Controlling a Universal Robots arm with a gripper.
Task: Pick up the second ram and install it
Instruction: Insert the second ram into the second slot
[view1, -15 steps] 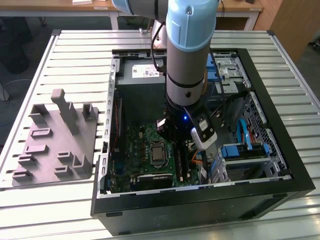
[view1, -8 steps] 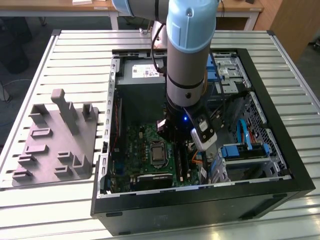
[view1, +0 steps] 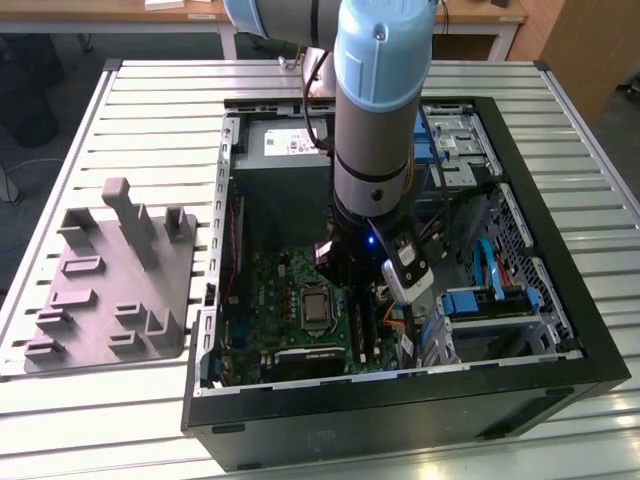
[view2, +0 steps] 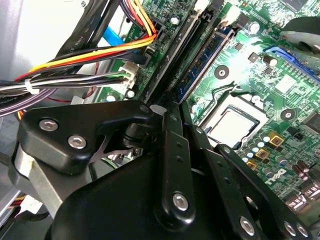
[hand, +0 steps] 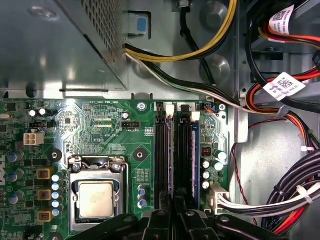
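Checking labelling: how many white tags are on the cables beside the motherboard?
2, in the first wrist view: one tag on a black cable, another on red wires. Others may be hidden.

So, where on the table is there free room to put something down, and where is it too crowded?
Bare slats lie along the table behind the grey fixture block, and in a strip between that block and the computer case. Inside the case it is crowded: the arm hangs over the motherboard, with cable bundles beside the memory slots.
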